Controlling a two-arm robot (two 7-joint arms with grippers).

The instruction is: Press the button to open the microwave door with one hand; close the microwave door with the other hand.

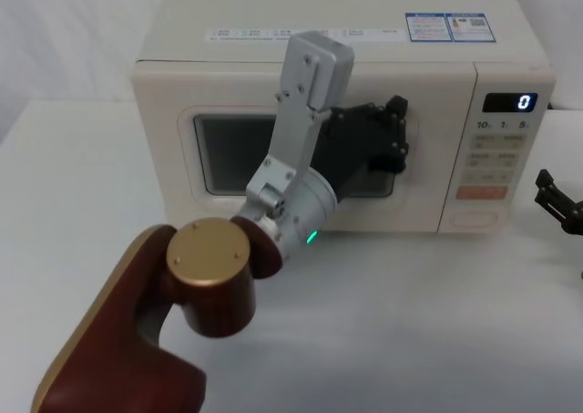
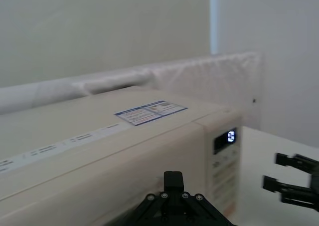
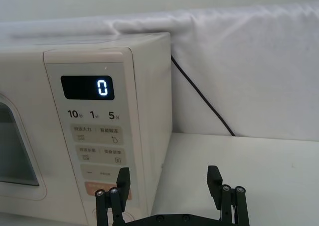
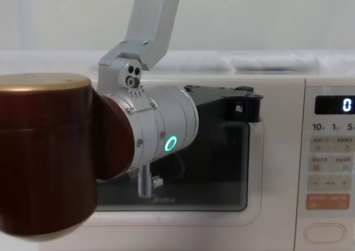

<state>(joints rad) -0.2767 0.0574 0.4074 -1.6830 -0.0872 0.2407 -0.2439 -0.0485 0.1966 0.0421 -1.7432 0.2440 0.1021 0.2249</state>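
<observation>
The cream-white microwave door point(image 1: 228, 112) with its dark window point(image 4: 222, 168) lies flush with the control panel. My left gripper point(image 1: 399, 135) rests against the door's right side, over the window point(image 4: 244, 104). The wide oval button point(image 1: 477, 218) sits at the bottom of the panel point(image 4: 324, 232), under the orange key point(image 1: 480, 192). My right gripper point(image 3: 168, 181) is open and empty, hovering low to the right of the panel point(image 1: 543, 187). One of its fingers point(image 3: 122, 178) partly hides the button point(image 3: 128, 217). The left wrist view also shows the right gripper point(image 2: 274, 171).
The microwave stands on a white table point(image 1: 510, 322) with free room to its right. A black power cord point(image 3: 199, 94) runs down the white cloth behind it. The display point(image 1: 509, 102) reads 0. My left arm's brown elbow point(image 1: 214, 276) fills the near foreground.
</observation>
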